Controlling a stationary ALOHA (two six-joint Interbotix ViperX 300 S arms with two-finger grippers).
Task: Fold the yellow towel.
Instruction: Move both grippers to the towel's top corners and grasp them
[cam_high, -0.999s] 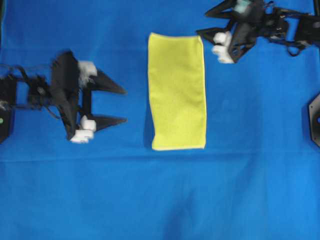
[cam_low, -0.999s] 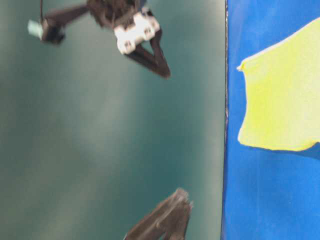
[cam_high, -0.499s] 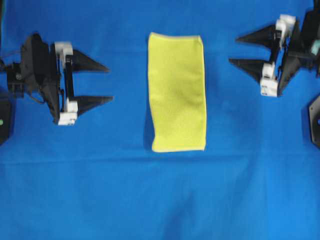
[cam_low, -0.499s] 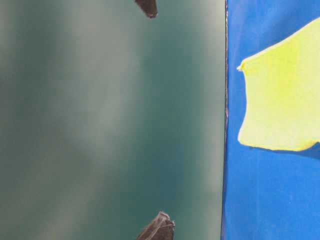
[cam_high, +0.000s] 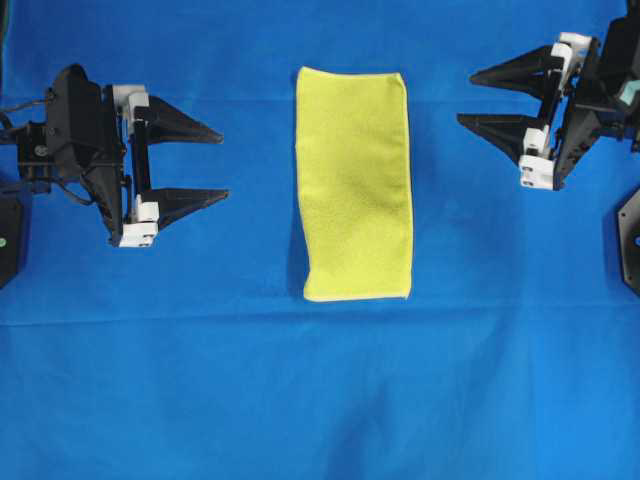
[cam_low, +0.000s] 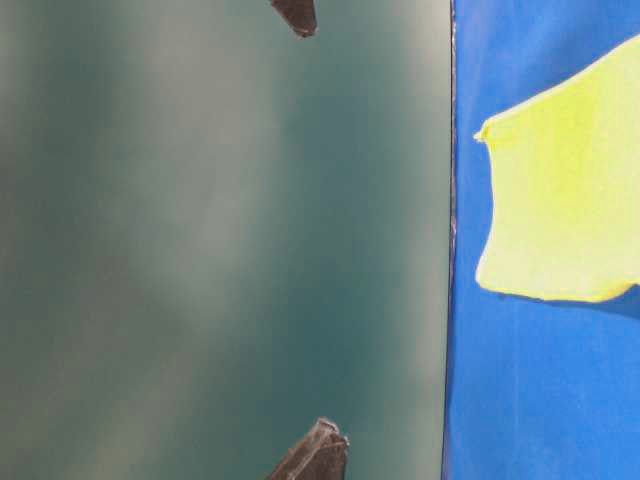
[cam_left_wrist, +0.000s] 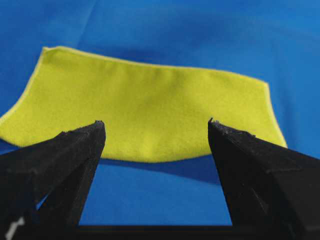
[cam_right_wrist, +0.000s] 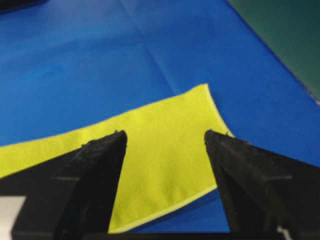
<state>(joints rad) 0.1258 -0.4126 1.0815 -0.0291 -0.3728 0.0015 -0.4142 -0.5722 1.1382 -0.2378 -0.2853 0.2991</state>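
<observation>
The yellow towel (cam_high: 355, 185) lies flat on the blue cloth as a tall narrow rectangle, its left long edge slightly raised and casting a shadow. My left gripper (cam_high: 224, 164) hovers well to its left, open, fingers pointing at it and empty. My right gripper (cam_high: 466, 98) is open to the right of the towel's upper part, also apart from it. In the left wrist view the towel (cam_left_wrist: 150, 115) lies beyond the open left gripper (cam_left_wrist: 156, 125). The right wrist view shows the towel's corner and hem (cam_right_wrist: 165, 150) past the open right gripper (cam_right_wrist: 165, 134).
Blue cloth (cam_high: 320, 400) covers the whole table, with faint creases. Black fixtures sit at the left edge (cam_high: 8, 240) and right edge (cam_high: 630, 240). In the table-level view a dull green surface (cam_low: 200, 250) borders the cloth, and the towel (cam_low: 560, 200) is partly in frame.
Both arms drew back outward from the towel during the first half second, the right one turning to face it. Since then they have barely moved. The towel has not shifted.
</observation>
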